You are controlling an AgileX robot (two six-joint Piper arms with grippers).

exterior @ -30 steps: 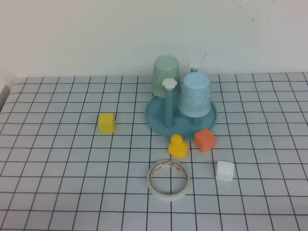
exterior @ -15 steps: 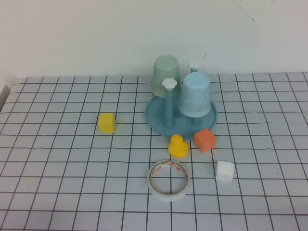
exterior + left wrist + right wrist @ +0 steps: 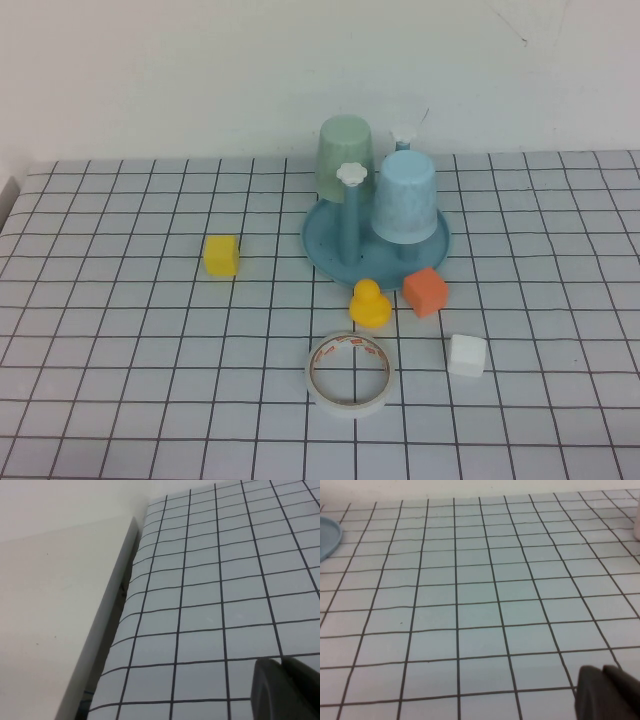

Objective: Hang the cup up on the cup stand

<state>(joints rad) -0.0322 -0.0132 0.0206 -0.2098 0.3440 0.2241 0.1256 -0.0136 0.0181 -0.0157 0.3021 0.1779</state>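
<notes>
Hands sit low over bare gridded table, both out of the high view. The left hand (image 3: 287, 687) shows only as a dark tip in its wrist view, fingers pressed together, near the table's edge beside a pale wall. The right hand (image 3: 607, 692) is likewise a dark tip with fingers pressed together, holding nothing, over empty squares, with the rim of the stand (image 3: 327, 540) at the far side of its view. In the high view, the stand (image 3: 330, 245) is a round blue dish near the back middle of the table (image 3: 120, 330). The cup (image 3: 405, 197), sky blue, sits upside down over a peg on the stand's right side. A green cup (image 3: 345, 155) hangs upside down behind it to the left. One bare peg (image 3: 350, 210) with a white flower cap stands in front between them. Just before the stand are a yellow duck (image 3: 370, 303) and an orange block (image 3: 427, 291). A white block (image 3: 467, 355) and a tape roll (image 3: 349, 374) lie nearer. A yellow block (image 3: 221, 255) lies apart on the left.
</notes>
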